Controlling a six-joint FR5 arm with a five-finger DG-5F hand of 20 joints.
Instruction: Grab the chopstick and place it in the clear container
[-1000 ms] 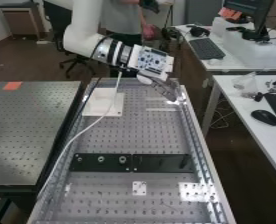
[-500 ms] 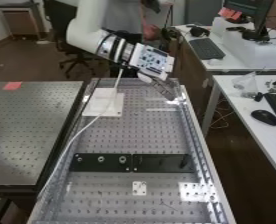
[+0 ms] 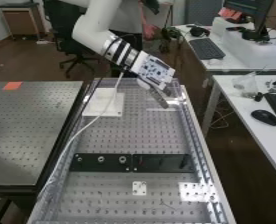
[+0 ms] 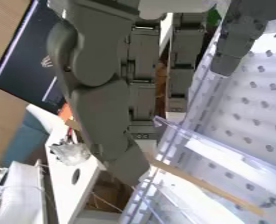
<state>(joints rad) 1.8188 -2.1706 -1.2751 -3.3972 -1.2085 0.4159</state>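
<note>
The hand (image 3: pixel 158 95) points down over the far right part of the perforated bench in the high view, beside the clear container (image 3: pixel 163 109), whose edges glint. In the wrist view the hand (image 4: pixel 99 107) pinches the wooden chopstick (image 4: pixel 205 185) near the thumb's tip. One long end slants out from the thumb over the clear container (image 4: pixel 228 156); a short tan piece shows past the thumb's other side. The grip point itself is hidden behind the thumb.
A white plate (image 3: pixel 103 102) lies on the bench left of the hand, with a white cable crossing it. Black plates (image 3: pixel 132 163) cross the bench nearer the camera. A desk with a mouse (image 3: pixel 264 117) stands to the right.
The arm's wrist has shifted slightly right and tilted more steeply. The fingertips have swung a little left and nearer the camera; the chopstick's motion is unclear.
</note>
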